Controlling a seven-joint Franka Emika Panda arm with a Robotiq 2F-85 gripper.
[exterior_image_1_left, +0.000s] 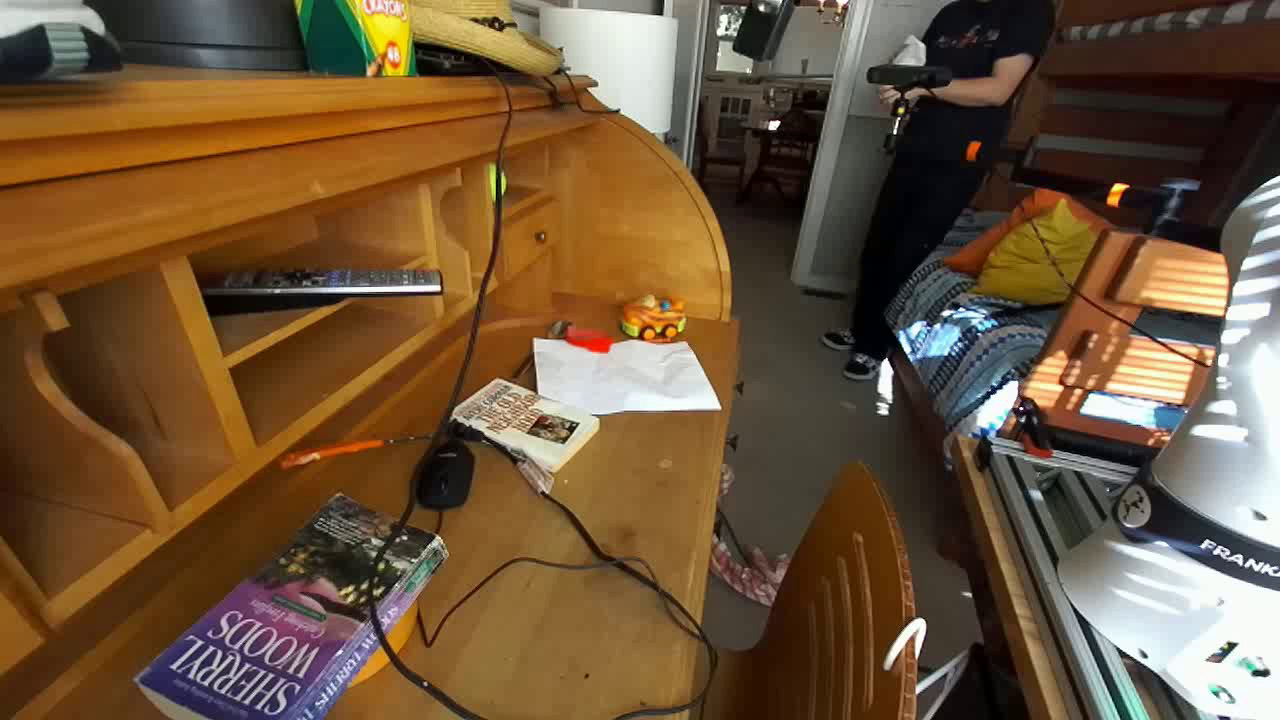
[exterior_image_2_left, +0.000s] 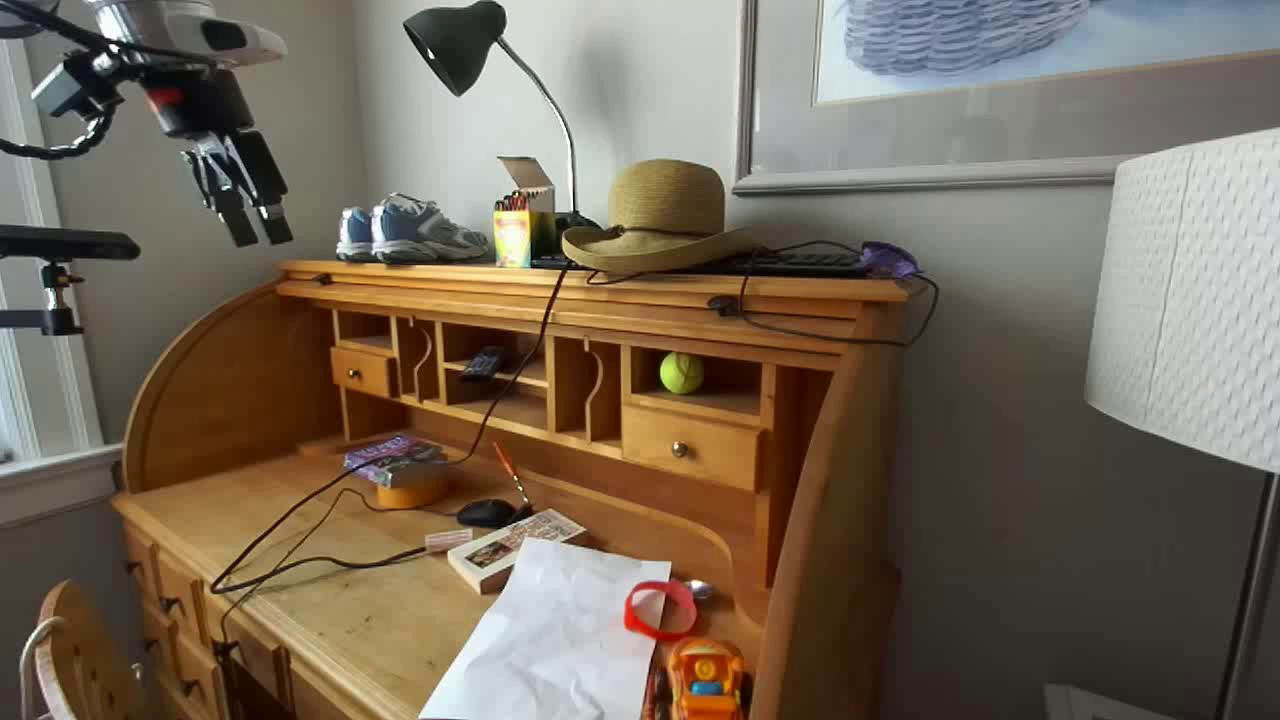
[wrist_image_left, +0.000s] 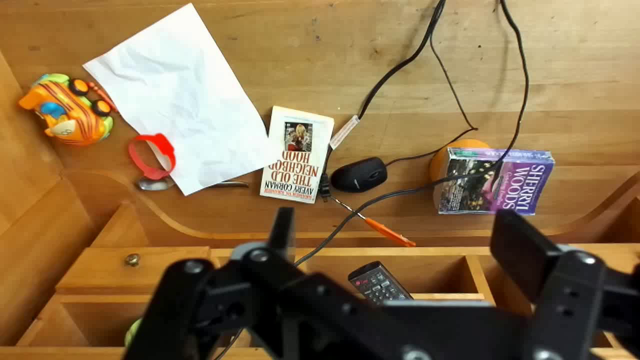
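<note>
My gripper (wrist_image_left: 394, 224) is open and empty, high in the air above the desk; it also hangs at the upper left of an exterior view (exterior_image_2_left: 258, 232). It touches nothing. Between its fingers in the wrist view show an orange-handled brush (wrist_image_left: 387, 231) and a dark remote (wrist_image_left: 376, 281) in a cubby. A purple book (wrist_image_left: 520, 182) lies on a round orange thing (wrist_image_left: 467, 144). A black mouse (wrist_image_left: 359, 175), a white-covered book (wrist_image_left: 297, 150), a white sheet of paper (wrist_image_left: 187, 100), a red wristband (wrist_image_left: 152, 156), a partly covered spoon (wrist_image_left: 155, 184) and an orange toy car (wrist_image_left: 70, 110) lie on the desktop.
Black cables (exterior_image_2_left: 290, 565) run over the desk. Its top shelf holds shoes (exterior_image_2_left: 420, 230), a crayon box (exterior_image_2_left: 515, 235), a lamp (exterior_image_2_left: 455, 45) and a straw hat (exterior_image_2_left: 665, 200). A tennis ball (exterior_image_2_left: 681, 373) sits in a cubby. A chair (exterior_image_1_left: 850, 590) stands at the desk's front.
</note>
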